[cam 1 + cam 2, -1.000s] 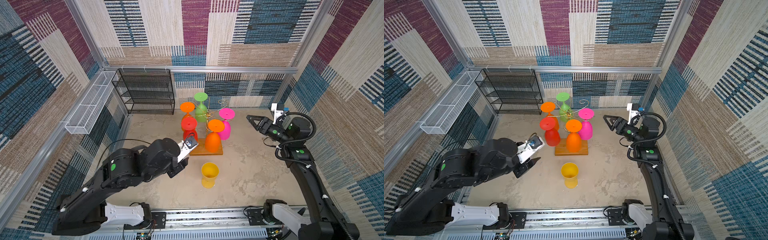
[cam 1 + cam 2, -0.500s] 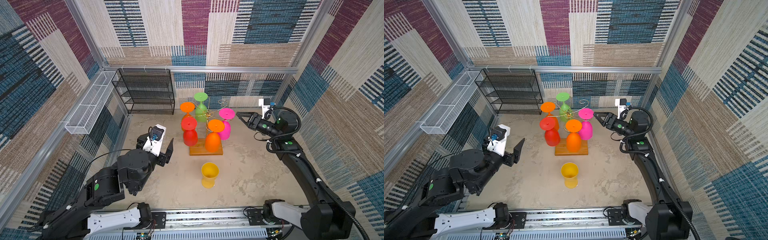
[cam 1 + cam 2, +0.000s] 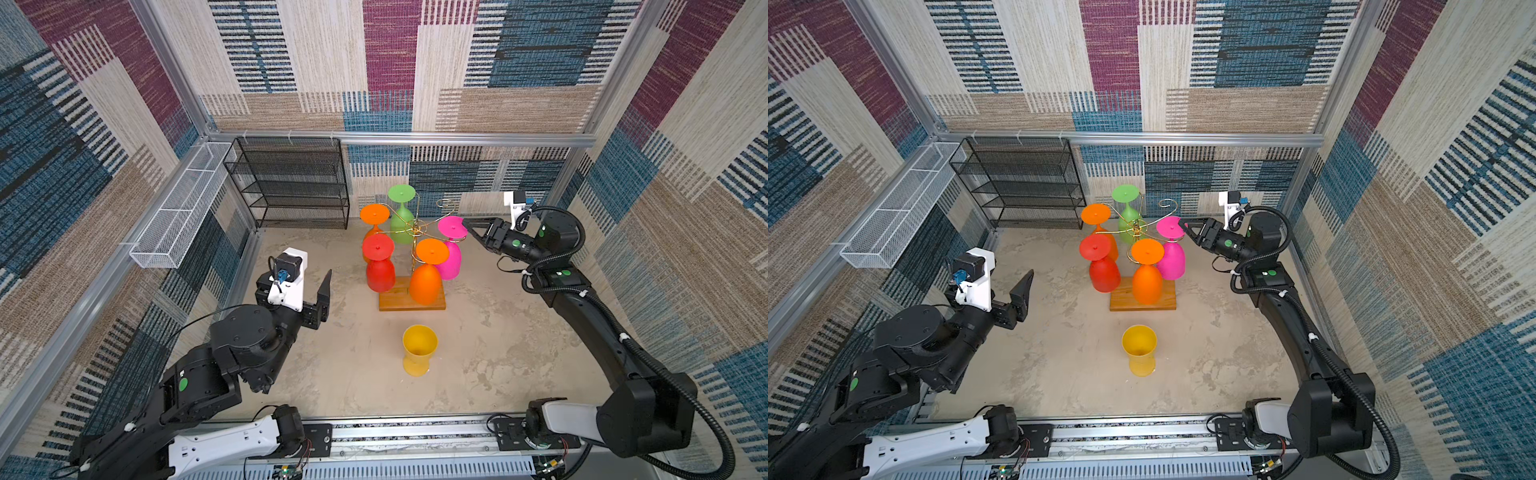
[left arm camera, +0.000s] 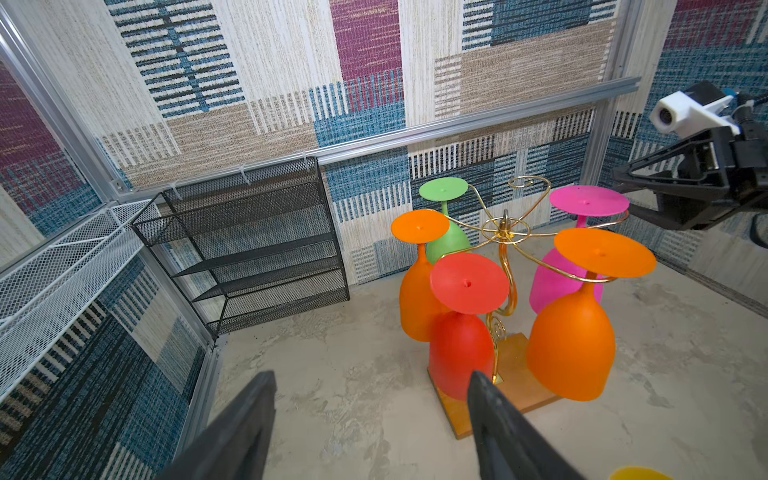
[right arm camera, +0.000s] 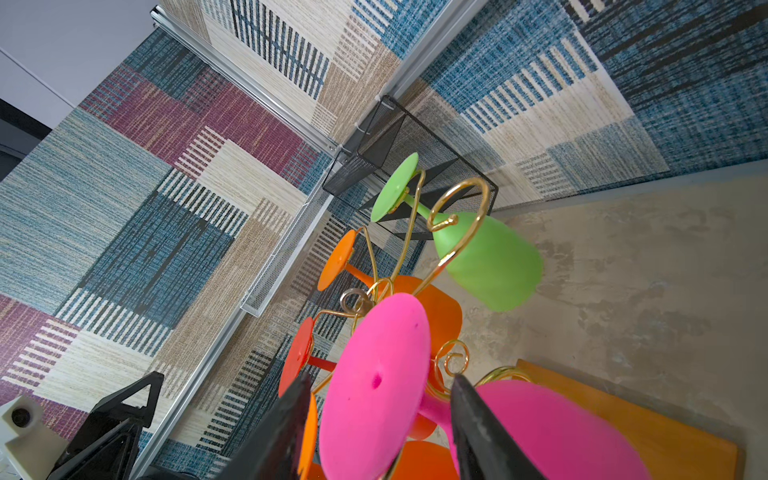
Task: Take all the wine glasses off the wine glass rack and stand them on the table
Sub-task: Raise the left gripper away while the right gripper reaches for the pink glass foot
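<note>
The right pincer (image 5: pixel 380 377) has its two black fingers (image 5: pixel 282 428) part way apart. The flat round foot of the pink wine glass (image 3: pixel 452 259) sits between them. I cannot tell if the fingers touch the foot. In both top views the pincer tip is right at the foot's edge, on its 3 o'clock side.

The pink wine glass hangs upside down on the wine glass rack (image 3: pixel 390 301), on the arm at 3 o'clock from the gold pole. Four more glasses hang upside down there. The green glass (image 3: pixel 401 228) is at 11 o'clock and the back orange glass (image 3: pixel 375 215) is at 10. The red glass (image 3: pixel 379 272) is at 8 and the front orange glass (image 3: pixel 424 284) is at 5. The curly arm (image 3: pixel 445 204) at 2 o'clock is bare.

The rack's wood base rests on the table (image 3: pixel 498 332), near the middle. A yellow glass (image 3: pixel 419 347) stands the right way up at 6 o'clock from the rack, near it but not touching.

The left pincer (image 4: pixel 370 376) is at 8 o'clock from the rack, well apart. Its fingers are spread wide and hold nothing.

A black mesh shelf (image 3: pixel 291 187) stands at 10 o'clock by the back wall. A white wire basket (image 3: pixel 178 208) hangs on the side wall past it.
</note>
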`<state>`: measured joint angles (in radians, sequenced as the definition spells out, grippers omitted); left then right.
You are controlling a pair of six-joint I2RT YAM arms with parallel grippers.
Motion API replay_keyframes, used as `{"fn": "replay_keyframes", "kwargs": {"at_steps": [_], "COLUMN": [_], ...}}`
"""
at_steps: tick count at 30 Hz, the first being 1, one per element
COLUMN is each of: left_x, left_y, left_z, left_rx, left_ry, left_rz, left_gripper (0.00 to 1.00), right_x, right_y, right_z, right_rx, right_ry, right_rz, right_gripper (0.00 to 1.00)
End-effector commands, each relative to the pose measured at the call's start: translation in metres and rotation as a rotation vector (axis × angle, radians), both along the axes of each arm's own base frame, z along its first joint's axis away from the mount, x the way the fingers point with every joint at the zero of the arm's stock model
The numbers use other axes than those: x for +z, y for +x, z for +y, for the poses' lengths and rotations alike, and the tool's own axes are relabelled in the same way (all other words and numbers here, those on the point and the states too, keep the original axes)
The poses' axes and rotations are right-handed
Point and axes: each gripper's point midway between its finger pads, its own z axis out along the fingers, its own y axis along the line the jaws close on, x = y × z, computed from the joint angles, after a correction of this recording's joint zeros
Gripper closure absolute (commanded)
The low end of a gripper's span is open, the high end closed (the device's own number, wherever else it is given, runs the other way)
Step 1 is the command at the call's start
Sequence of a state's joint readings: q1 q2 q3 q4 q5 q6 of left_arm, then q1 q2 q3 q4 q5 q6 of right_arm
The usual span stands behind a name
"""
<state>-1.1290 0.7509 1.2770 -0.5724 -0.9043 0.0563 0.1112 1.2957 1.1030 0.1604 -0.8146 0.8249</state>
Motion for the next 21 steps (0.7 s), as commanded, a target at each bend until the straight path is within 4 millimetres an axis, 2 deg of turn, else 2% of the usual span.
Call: {"fn": "replay_keyframes", "kwargs": {"at_steps": [1, 7, 21], "left_x": [0.002, -0.006, -0.021], "left_y": [0.003, 0.008, 0.019], "left_z": [-0.007, -0.015, -0.020], "left_rx": [-0.014, -0.025, -0.036], "left_ry": [-0.005, 0.007, 0.004], "left_rz": [-0.008, 0.020, 0.080], "left_gripper": [0.25, 0.25, 0.26], "right_x": [0.012, 0.010, 0.003], "right_y": [0.002, 0.005, 0.007], "right_z": [0.003, 0.007, 0.011], "right_rx": [0.004, 0.012, 0.024], "right_ry": [0.008, 0.003, -0.011], "right_rz": [-0.046, -0.034, -0.010], "right_gripper": [0.48, 0.61, 0.83]}}
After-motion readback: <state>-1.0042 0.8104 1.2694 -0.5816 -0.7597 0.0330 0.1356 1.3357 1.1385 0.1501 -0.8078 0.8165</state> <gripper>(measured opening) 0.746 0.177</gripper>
